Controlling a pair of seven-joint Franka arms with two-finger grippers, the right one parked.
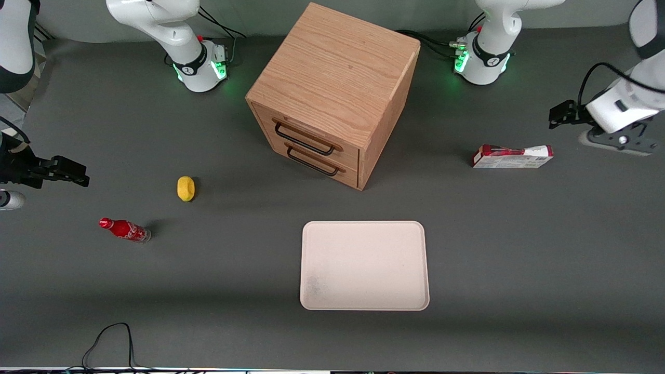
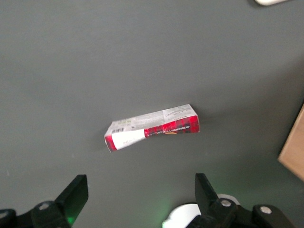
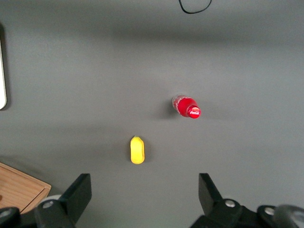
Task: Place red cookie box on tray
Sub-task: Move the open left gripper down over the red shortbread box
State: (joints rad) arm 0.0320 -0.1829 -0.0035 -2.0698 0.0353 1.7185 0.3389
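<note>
The red cookie box point(image 1: 511, 156) lies flat on the grey table toward the working arm's end, beside the cabinet; its white end points away from the cabinet. It also shows in the left wrist view point(image 2: 152, 127). The pale cream tray point(image 1: 363, 265) lies empty, nearer to the front camera than the cabinet; a corner of it shows in the left wrist view point(image 2: 270, 1). The left gripper point(image 1: 563, 115) hovers above the table, a little farther from the front camera than the box and apart from it. Its fingers point(image 2: 76, 194) are wide open and empty.
A wooden two-drawer cabinet point(image 1: 332, 88) stands mid-table with both drawers shut; its edge shows in the left wrist view point(image 2: 294, 147). A yellow object point(image 1: 185, 188) and a small red cola bottle point(image 1: 124, 229) lie toward the parked arm's end. A black cable point(image 1: 109, 337) loops at the front edge.
</note>
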